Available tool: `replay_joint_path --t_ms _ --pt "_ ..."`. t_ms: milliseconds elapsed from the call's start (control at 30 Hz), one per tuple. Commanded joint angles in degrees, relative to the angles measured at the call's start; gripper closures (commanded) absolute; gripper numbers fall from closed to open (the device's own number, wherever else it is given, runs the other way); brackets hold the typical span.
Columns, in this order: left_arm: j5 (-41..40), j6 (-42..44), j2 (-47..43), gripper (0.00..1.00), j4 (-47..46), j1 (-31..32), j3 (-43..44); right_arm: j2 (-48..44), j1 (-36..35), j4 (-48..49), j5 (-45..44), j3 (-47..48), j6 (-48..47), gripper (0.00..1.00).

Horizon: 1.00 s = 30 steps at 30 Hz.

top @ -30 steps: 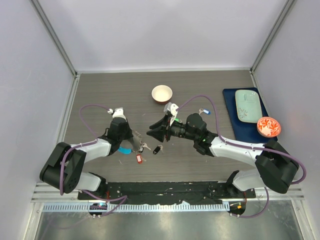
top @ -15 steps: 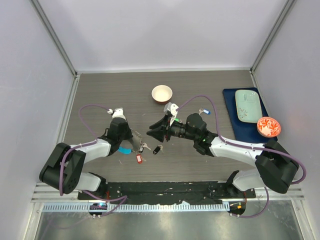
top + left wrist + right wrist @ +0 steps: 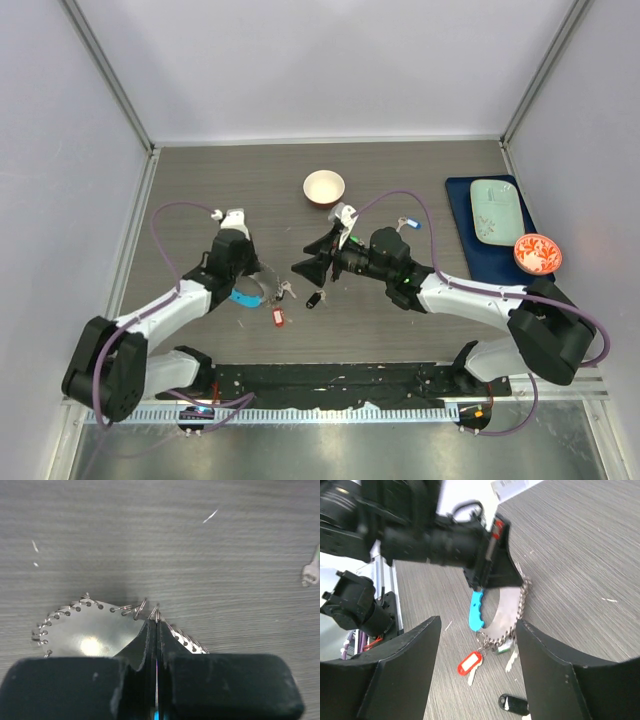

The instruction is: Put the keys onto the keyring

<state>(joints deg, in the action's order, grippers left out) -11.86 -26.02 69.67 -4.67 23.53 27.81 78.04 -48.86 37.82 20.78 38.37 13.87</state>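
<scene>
Pinching the keyring [image 3: 82, 602] wire: left gripper [image 3: 156, 622], jaws pressed together on it. Ring sits left of centre toward the desk's [image 3: 420, 180] near edge, blue tag [image 3: 477, 611] on it. Right gripper [image 3: 303, 262] jaws apart, just beside ring, holding nothing. Red-tag key [image 3: 278, 317] and black-tag key [image 3: 314, 299] lie loose near ring.

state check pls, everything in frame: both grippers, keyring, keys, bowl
left gripper: shut on keyring wire
right gripper: open, empty
keyring: pinched at one edge
red-tag key: lying flat by the ring, threading unclear
black-tag key: lying loose, apart from ring
blue-tag key: lying loose, beyond right arm
white bowl: upright, empty
</scene>
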Motion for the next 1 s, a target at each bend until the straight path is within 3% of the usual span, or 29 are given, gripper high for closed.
replay_joint_path --t_ms 0,200,267,367,533,633,967 --pt "0.52 6.68 -6.55 1.00 10.01 -0.24 8.02 -0.17 0.34 -1.78 -6.70 2.59 4.49 0.29" --pt "5.87 10.46 -11.65 1.00 18.46 -0.15 15.85 -3.15 1.31 -2.67 -11.79 -0.31 8.10 0.18" --pt "7.89 12.04 -12.98 1.00 22.91 -0.15 18.14 -4.64 1.58 -4.24 -15.40 -2.15 9.86 0.07" --pt "9.57 16.08 -14.38 1.00 30.55 -0.24 23.33 -8.95 1.58 -5.91 -20.59 -5.31 9.51 0.05" --pt "14.84 24.32 -17.90 1.00 37.79 -0.24 28.96 -14.66 1.58 -6.70 -24.64 -10.50 8.02 0.04" --pt "18.79 29.60 -20.36 1.00 40.69 -0.15 29.32 -14.67 1.58 -17.83 -24.82 -7.71 6.00 0.03" --pt "33.12 38.23 -29.58 1.00 36.66 -0.24 19.31 -13.71 1.49 -23.94 -17.53 -7.69 6.62 0.18"
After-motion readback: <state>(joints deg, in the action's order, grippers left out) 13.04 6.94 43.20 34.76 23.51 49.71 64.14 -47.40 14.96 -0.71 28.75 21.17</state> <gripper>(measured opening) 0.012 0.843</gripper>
